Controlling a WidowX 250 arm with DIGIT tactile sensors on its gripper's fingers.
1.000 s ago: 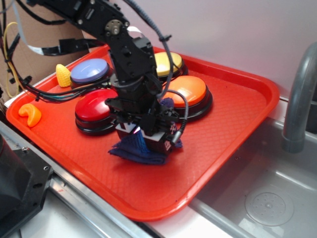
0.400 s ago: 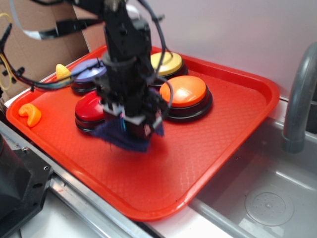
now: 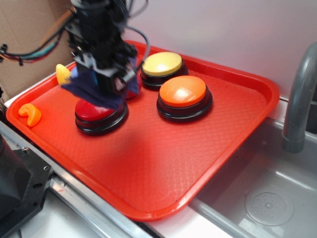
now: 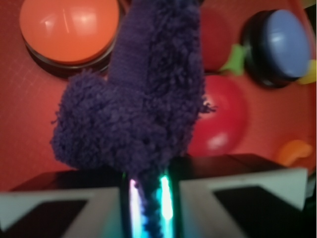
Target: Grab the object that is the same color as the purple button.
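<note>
My gripper (image 3: 106, 82) is shut on the dark navy-purple fuzzy rag (image 3: 89, 89) and holds it in the air above the red button (image 3: 99, 115). In the wrist view the rag (image 4: 143, 104) hangs from between my closed jaws (image 4: 147, 203) and fills the middle of the picture. The purple button (image 4: 283, 45), with its lavender-blue dome and black base, shows at the upper right of the wrist view. In the exterior view the arm hides it.
An orange button (image 3: 183, 95) and a yellow button (image 3: 161, 64) stand on the red tray (image 3: 237, 124). A yellow corn toy (image 3: 62, 74) and an orange curved toy (image 3: 30, 114) lie at the tray's left. A sink and grey faucet (image 3: 299, 99) are at the right.
My gripper has lifted the rag off the tray floor and carried it up and to the left, from in front of the buttons to above the red button.
</note>
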